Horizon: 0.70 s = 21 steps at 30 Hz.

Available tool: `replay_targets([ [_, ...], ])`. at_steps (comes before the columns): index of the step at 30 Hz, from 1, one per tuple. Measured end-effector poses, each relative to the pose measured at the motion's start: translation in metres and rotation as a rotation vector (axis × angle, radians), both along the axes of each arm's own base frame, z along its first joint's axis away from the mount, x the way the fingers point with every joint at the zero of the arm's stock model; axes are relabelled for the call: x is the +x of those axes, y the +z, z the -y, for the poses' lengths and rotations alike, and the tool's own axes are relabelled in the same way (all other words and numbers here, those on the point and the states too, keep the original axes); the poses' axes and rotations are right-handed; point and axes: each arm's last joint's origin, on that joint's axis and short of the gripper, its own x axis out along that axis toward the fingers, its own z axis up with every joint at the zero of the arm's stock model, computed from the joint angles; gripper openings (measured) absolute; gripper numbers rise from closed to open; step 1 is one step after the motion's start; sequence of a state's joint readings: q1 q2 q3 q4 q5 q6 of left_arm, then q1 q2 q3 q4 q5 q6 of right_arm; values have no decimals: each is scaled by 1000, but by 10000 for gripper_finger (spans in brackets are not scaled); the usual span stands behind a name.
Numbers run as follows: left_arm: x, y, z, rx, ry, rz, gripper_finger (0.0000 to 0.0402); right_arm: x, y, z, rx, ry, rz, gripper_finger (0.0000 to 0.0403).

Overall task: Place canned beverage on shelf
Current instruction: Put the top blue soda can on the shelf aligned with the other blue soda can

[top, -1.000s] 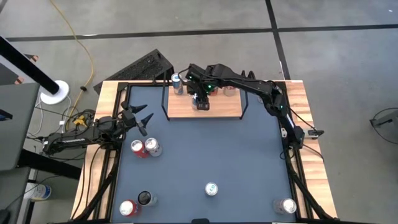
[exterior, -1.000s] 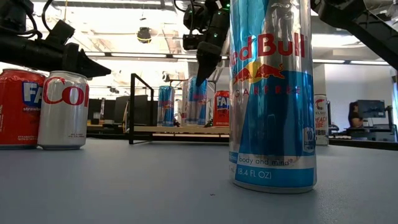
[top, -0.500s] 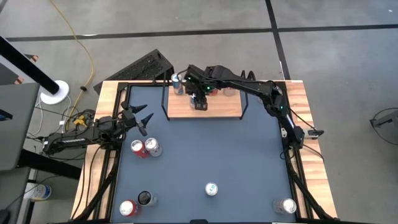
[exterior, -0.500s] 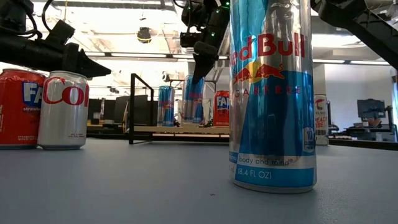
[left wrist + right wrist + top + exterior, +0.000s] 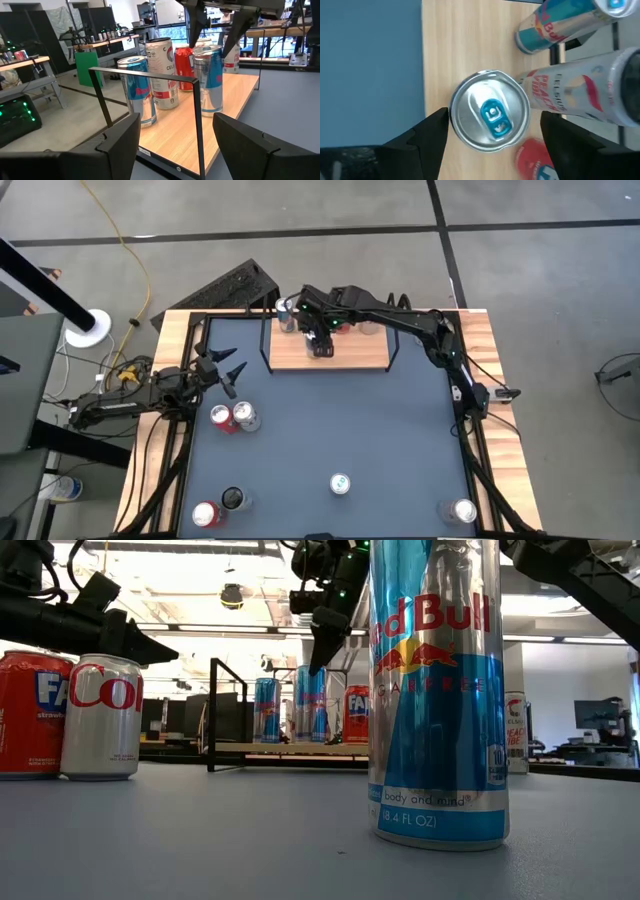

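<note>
The shelf (image 5: pixel 352 356), a light-wood board with black wire side frames, lies at the table's far middle. A blue-and-silver Red Bull can (image 5: pixel 490 117) stands upright on it near its front edge; it also shows in the left wrist view (image 5: pixel 207 75). My right gripper (image 5: pixel 494 116) hangs over this can, pointing down, open, its fingers on either side of the can's top with narrow gaps. A second Red Bull can (image 5: pixel 137 90), a white can (image 5: pixel 162 72) and a red can (image 5: pixel 184 67) also stand on the shelf. My left gripper (image 5: pixel 228 370) is open and empty at the table's left.
A red can (image 5: pixel 220 418) and a silver Coke can (image 5: pixel 245 416) stand just in front of my left gripper. Another Red Bull can (image 5: pixel 340 483) stands near the front middle, two cans (image 5: pixel 205 515) at the front left, one (image 5: pixel 460 510) at the front right.
My right gripper has hardly moved over the shelf. The Red Bull can between its fingers has shifted slightly left and now stands on the board.
</note>
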<state>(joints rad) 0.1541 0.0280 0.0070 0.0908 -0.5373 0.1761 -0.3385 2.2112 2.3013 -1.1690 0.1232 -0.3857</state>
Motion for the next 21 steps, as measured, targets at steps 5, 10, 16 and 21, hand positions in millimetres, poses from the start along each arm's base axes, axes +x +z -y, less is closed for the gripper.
replay_targets([
  [5,0,0,0,0,0,0,240,0,4,-5,-46,56,-16,310],
  [10,0,0,0,0,0,0,240,-4,16,-11,-63,77,10,310],
  [16,0,0,0,0,0,0,240,-14,32,-17,-46,65,37,306],
  [21,0,0,0,0,0,0,240,-26,37,-20,25,35,-5,298],
])
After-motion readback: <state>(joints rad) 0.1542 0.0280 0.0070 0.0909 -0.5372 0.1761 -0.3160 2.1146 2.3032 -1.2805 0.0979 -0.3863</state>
